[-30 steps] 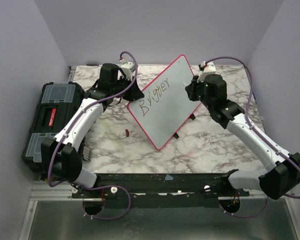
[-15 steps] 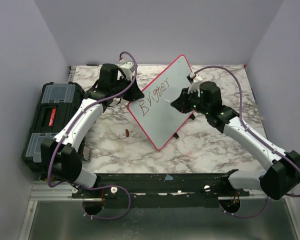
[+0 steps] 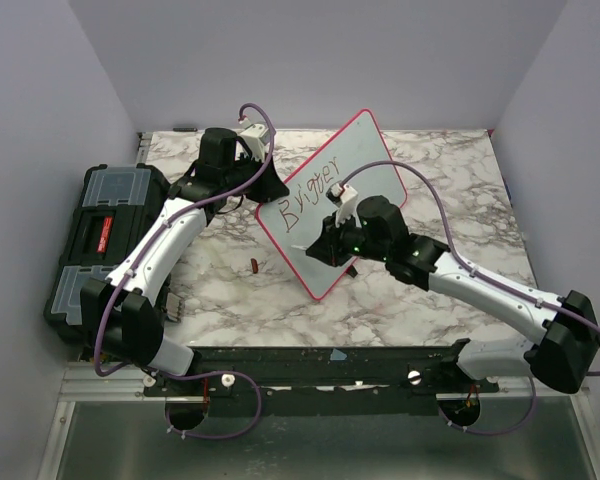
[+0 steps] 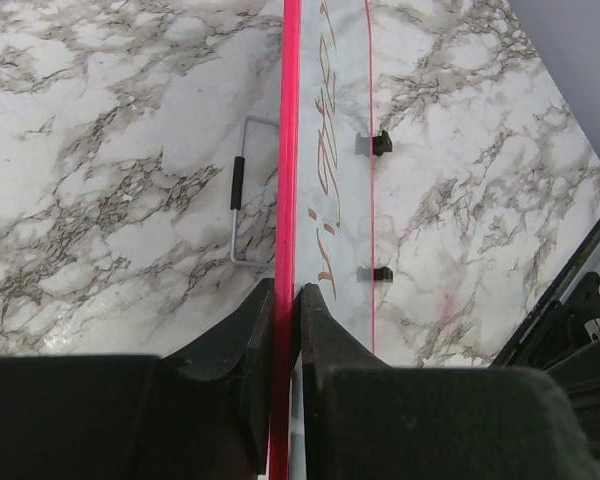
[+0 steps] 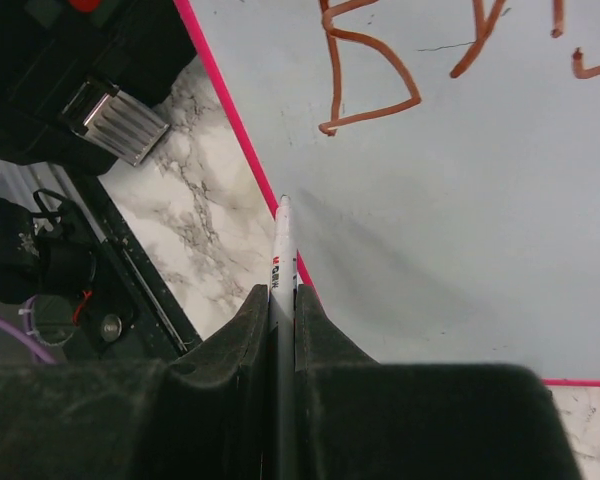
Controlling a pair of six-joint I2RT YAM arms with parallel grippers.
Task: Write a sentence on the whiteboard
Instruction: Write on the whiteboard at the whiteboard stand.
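From above, we see the whiteboard [image 3: 332, 215] propped at a tilt on the marble table [image 3: 450, 160]. Its long axis runs from the near left up to the far right. A black toolbox [image 3: 98, 235] sits well apart at the left edge. The sentence [image 3: 315, 193] shows as one reddish-brown word, roughly "Brigger", running along that same axis near the board's far-left side.

Only the left wrist view shows us the left gripper [image 4: 286, 300] up close. Its jaws are clamped on the board's pink frame, edge-on, with a wire stand [image 4: 242, 190] behind the board.

Only the right wrist view shows the right gripper [image 5: 283, 300] closed on a white marker [image 5: 283, 255]. The marker's tip points away from the fingers and lies right at the frame by the board's lower-left edge, below the letter "B". We cannot tell whether the tip touches.
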